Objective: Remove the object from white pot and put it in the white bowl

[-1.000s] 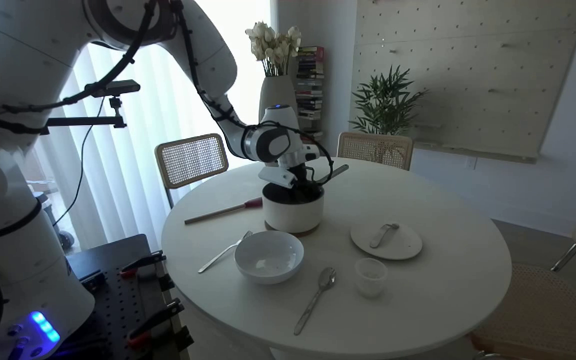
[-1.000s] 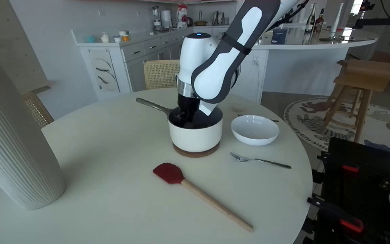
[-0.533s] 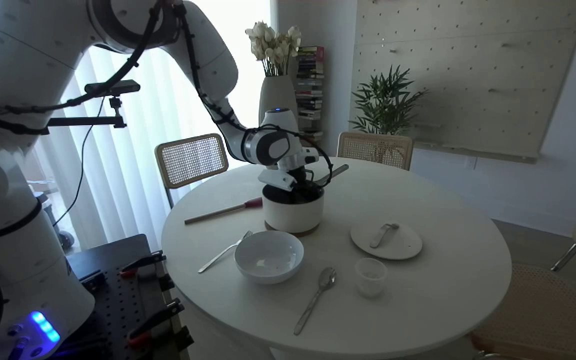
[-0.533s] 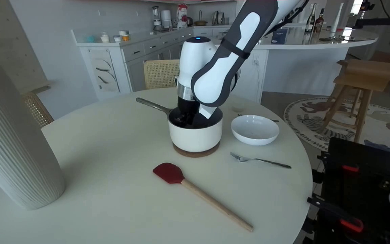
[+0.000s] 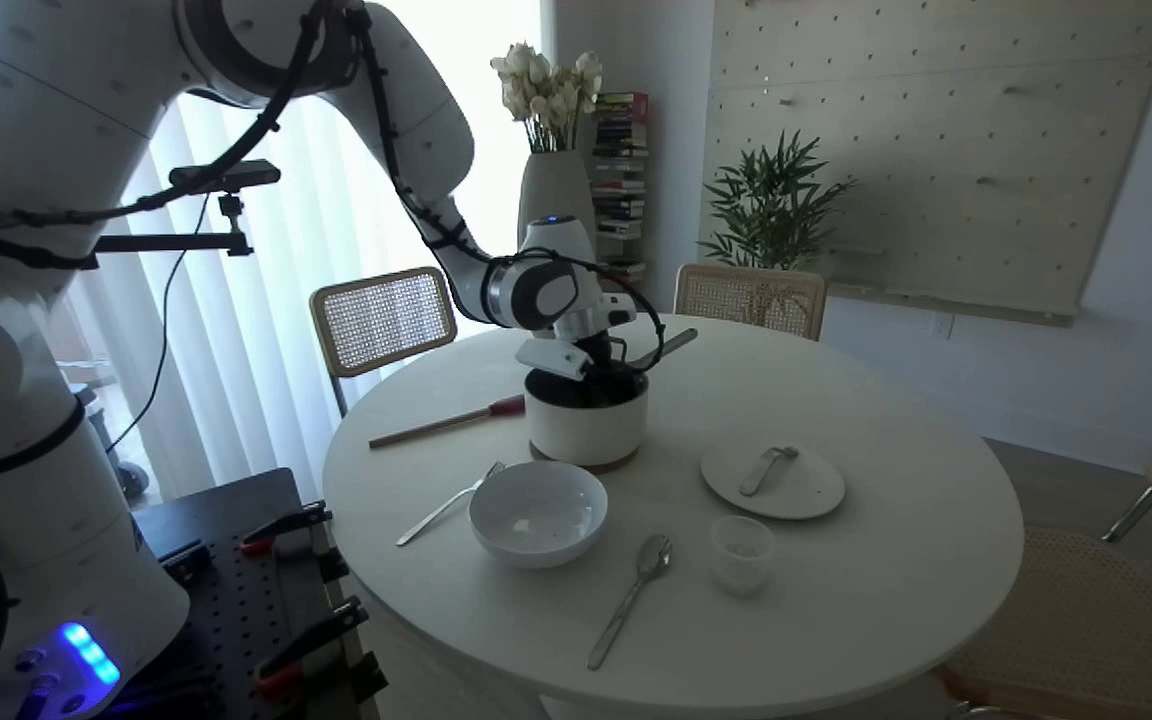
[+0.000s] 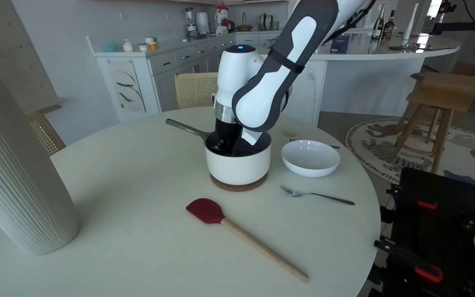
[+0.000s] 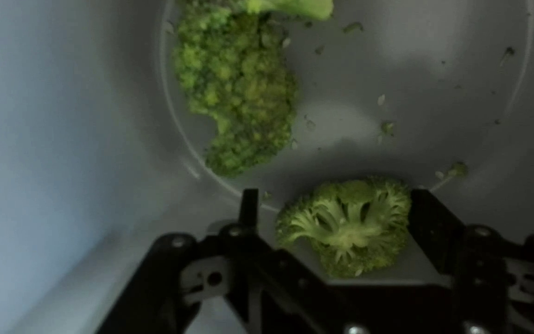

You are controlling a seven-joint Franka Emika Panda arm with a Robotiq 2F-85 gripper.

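Observation:
The white pot (image 5: 586, 435) stands on a brown round trivet, and it also shows in an exterior view (image 6: 238, 168). My gripper (image 6: 226, 147) points down into it, its fingertips hidden by the rim in both exterior views. In the wrist view my gripper (image 7: 336, 199) is open around a green broccoli floret (image 7: 350, 227) on the pot floor. The right finger is at or against the floret; a gap shows beside the left finger. A larger broccoli piece (image 7: 244, 93) lies further up in that view. The white bowl (image 5: 534, 552) is beside the pot and looks empty (image 6: 309, 170).
A fork (image 6: 316, 195) and a red spatula (image 6: 206, 210) lie near the pot. A spoon (image 5: 631, 600), a clear cup (image 5: 742, 555) and a white plate (image 5: 806, 500) are on the table. A tall vase (image 6: 23, 173) stands behind. The pot's handle (image 6: 186, 127) sticks out.
My gripper has sunk slightly deeper into the pot over the last second, with a very small sideways shift since. The pot, bowl and tableware have not moved.

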